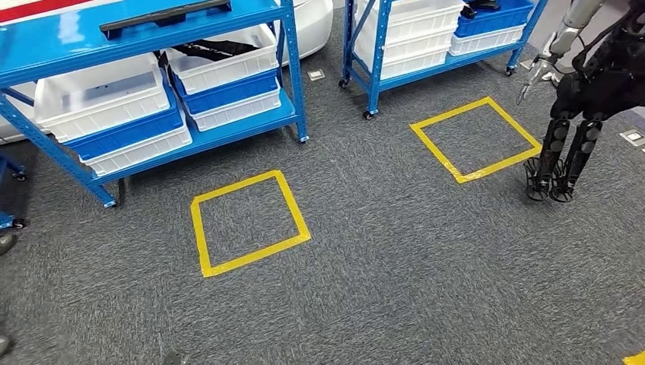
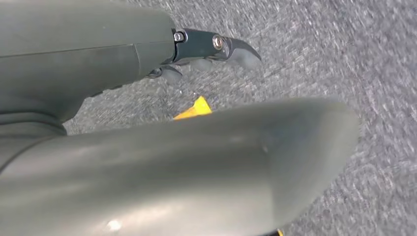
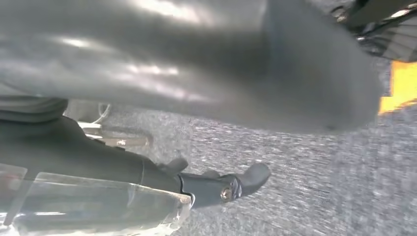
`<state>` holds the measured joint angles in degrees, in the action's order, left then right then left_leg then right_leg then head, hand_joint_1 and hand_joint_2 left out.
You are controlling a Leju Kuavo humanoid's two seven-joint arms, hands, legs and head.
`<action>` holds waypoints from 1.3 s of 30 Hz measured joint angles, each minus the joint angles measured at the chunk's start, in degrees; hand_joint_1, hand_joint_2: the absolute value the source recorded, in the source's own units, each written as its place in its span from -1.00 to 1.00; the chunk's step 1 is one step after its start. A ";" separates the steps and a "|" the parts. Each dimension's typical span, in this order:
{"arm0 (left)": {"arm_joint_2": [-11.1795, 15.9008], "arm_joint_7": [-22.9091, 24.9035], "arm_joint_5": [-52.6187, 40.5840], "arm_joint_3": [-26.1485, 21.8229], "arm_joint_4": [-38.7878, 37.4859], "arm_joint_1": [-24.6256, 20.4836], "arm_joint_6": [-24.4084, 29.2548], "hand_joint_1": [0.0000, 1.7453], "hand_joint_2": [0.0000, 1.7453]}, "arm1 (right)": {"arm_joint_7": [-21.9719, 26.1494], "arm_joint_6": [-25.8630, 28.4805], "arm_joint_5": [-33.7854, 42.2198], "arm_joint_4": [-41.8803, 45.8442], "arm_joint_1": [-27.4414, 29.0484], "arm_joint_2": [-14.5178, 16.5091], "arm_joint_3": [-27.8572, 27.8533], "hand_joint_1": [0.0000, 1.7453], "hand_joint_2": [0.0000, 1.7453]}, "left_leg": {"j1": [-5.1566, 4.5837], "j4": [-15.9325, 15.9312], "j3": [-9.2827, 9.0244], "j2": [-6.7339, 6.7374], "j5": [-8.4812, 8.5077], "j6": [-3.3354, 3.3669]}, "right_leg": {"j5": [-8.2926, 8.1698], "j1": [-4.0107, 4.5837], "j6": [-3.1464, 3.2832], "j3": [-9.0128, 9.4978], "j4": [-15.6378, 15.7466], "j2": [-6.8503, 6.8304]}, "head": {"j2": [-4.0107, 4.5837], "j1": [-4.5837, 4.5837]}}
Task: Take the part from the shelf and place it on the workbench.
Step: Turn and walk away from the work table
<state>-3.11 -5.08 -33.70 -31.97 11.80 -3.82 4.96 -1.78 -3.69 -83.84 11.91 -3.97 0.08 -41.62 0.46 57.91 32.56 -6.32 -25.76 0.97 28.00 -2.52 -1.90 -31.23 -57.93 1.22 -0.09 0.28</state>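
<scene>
The long black part [image 1: 165, 17] lies flat on the top deck of the blue shelf [image 1: 293, 84] at about 11 o'clock in the head view, above white bins [image 1: 95, 103]. It looks rigid and slim, probably light — best gripped around its middle to keep it level.

Left hand [image 2: 147, 113] hangs over carpet; right hand [image 3: 196, 98] too. Both hands are open.

A blue metal shelf rack [image 1: 152, 84] stands at the far left on the grey carpet floor [image 1: 395, 258], white plastic bins [image 1: 103, 103] on its shelves. A second blue shelf rack [image 1: 426, 38] stands to its right. Before each lies a yellow taped square [image 1: 247, 222], [image 1: 477, 138]. Another black humanoid robot [image 1: 586, 91] stands far right.
</scene>
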 joint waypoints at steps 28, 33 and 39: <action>-0.19 0.15 -1.64 -0.55 0.11 -0.79 -0.33 -1.00 -1.00 | 0.63 0.21 -0.53 0.04 0.16 0.05 0.02 -1.00 -1.00 | -0.52 -0.10 0.50 0.09 0.83 0.94 | -0.20 0.23 -1.11 -1.38 -0.86 0.52 | 0.01 0.20; -0.18 -0.06 -1.73 -0.82 0.09 -0.18 -0.21 -1.00 0.50 | 0.75 0.33 -0.80 0.04 -0.26 0.04 0.02 -1.00 -1.00 | 0.01 2.57 1.62 1.57 -0.93 -0.34 | -0.54 0.37 1.56 -0.40 -0.05 -0.76 | 0.00 0.56; -0.29 -0.13 -1.73 -0.93 0.09 -0.20 -0.07 -1.00 1.00 | 0.77 0.35 -0.85 0.04 0.09 -0.04 0.02 -1.00 -1.00 | 0.44 16.16 9.42 6.24 -5.06 -1.20 | 0.50 0.99 2.78 0.61 -0.02 -3.93 | 0.01 1.00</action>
<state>-3.40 -5.20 -35.43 -32.89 11.89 -4.03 4.90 -1.01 -3.34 -84.70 11.96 -3.88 0.04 -41.59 0.90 74.07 41.98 -0.08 -30.82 -0.23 28.49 -1.53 0.89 -30.61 -57.95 -2.71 -0.09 1.28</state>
